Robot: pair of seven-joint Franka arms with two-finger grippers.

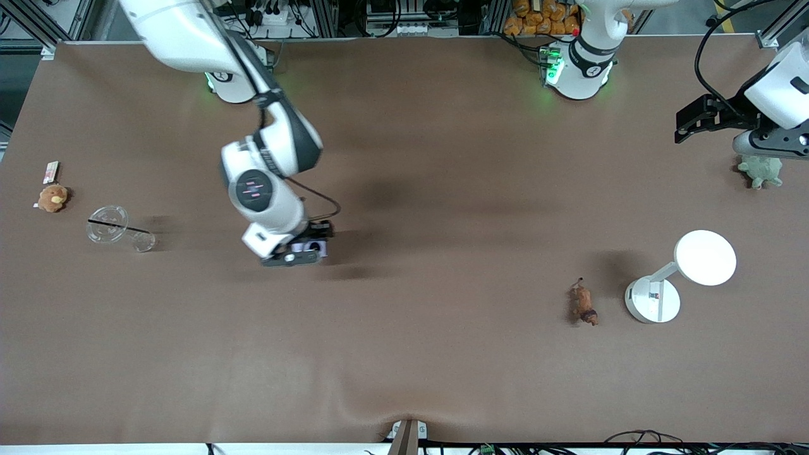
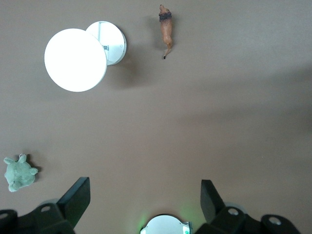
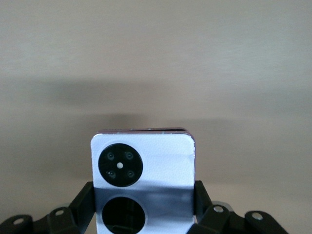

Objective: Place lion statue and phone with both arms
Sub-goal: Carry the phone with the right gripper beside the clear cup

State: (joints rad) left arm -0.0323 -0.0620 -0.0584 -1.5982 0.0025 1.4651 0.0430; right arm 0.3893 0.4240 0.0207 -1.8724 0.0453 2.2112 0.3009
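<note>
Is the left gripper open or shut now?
Open. The left gripper has its fingers spread wide with only bare table between them; it holds nothing and hangs to one side of the green plush.

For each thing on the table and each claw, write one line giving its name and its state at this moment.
Phone: gripped in the right claw.
Lion statue: lying on the table, untouched.
Left claw: open, to one side of the green plush toy.
Clear cup: standing upright.
White lamp: standing beside the lion statue.
Tan plush toy: resting untouched.
</note>
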